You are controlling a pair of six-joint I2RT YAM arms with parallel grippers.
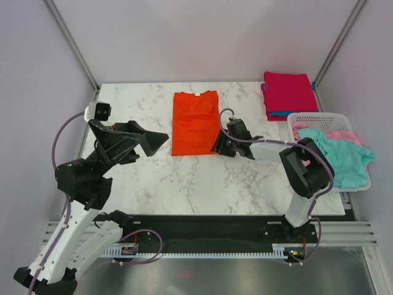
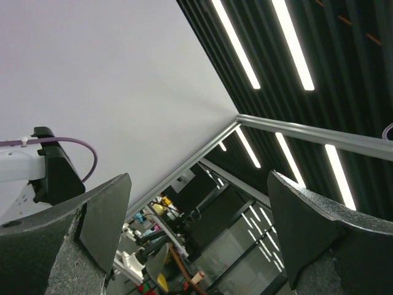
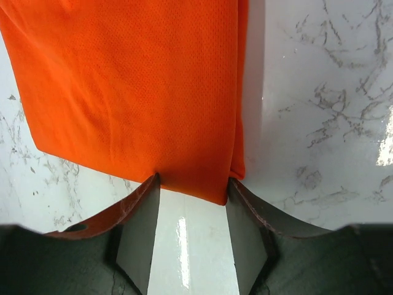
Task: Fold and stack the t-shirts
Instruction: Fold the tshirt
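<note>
A bright orange-red t-shirt (image 1: 194,123) lies flat on the marble table (image 1: 184,181), folded into a long strip with its collar at the far end. My right gripper (image 1: 217,147) sits low at the shirt's near right corner. In the right wrist view the gripper (image 3: 193,181) is open, with the jaws on either side of the orange hem corner (image 3: 209,184). The fingertips touch the cloth edge. My left gripper (image 1: 161,140) is raised left of the shirt, open and empty. Its wrist view (image 2: 199,175) shows mostly wall and ceiling.
A folded magenta shirt (image 1: 287,92) lies on a blue one (image 1: 264,98) at the far right corner. A white slotted basket (image 1: 319,117) at the right edge holds a teal shirt (image 1: 341,157) and a pink shirt (image 1: 342,134), the teal one hanging over its rim.
</note>
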